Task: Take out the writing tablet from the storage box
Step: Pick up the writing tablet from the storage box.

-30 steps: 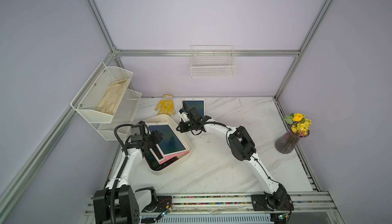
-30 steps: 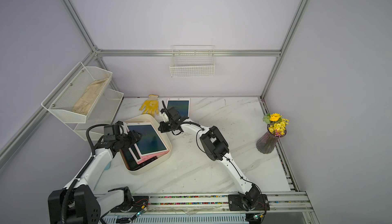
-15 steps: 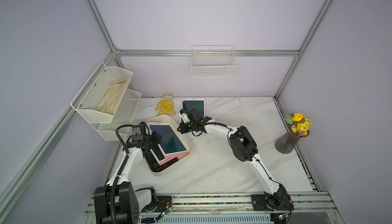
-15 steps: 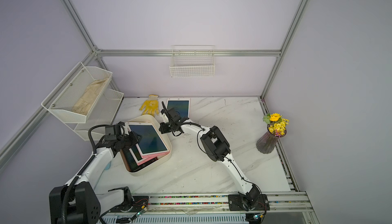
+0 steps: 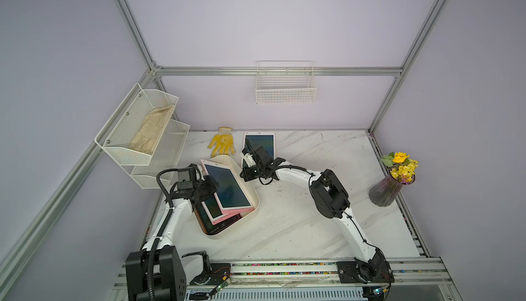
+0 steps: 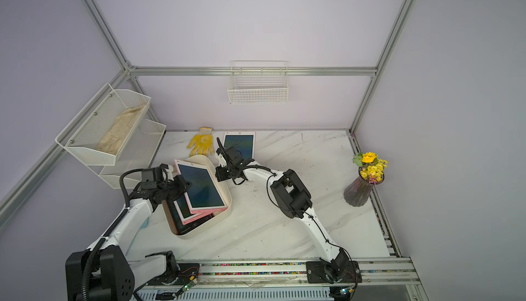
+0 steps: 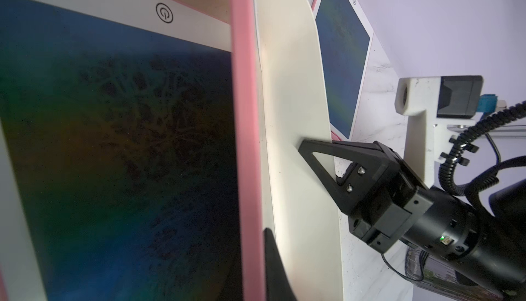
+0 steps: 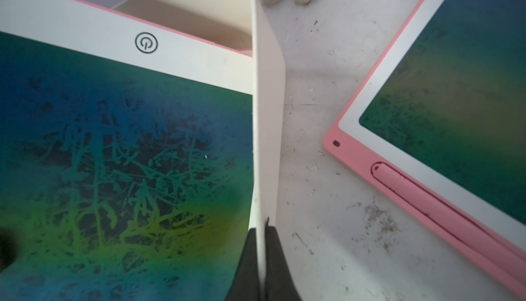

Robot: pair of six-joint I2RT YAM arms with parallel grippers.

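A cream storage box (image 5: 229, 162) sits on the left part of a white marble table (image 5: 299, 214), its long sides running from far left to near right. It holds a stack of tablets. The top writing tablet (image 5: 227, 185) has a pink edge, a white frame and a dark blue-green screen. It lies tilted across the stack, its far corner raised above the box rim. Beneath it, a pink tablet (image 5: 225, 218) and a black tablet (image 5: 217, 228) show at the near end.

The left gripper (image 5: 211, 186) reaches in from the left and is closed on the left long edge of the top writing tablet. In the left wrist view one dark finger (image 7: 274, 271) shows just beside the tablet's pink edge. The right gripper (image 5: 245, 173) is clamped tight on the box's right wall near its far end. In the right wrist view its two fingers (image 8: 247, 265) straddle that thin wall.

Just beyond the box, a yellow glove (image 5: 222, 145) and a second tablet (image 5: 260, 145) lie flat on the table. A vase (image 5: 387, 191) of yellow flowers stands at the right edge. A mesh shelf (image 5: 142, 131) hangs on the left wall and a wire basket (image 5: 285, 91) on the far wall
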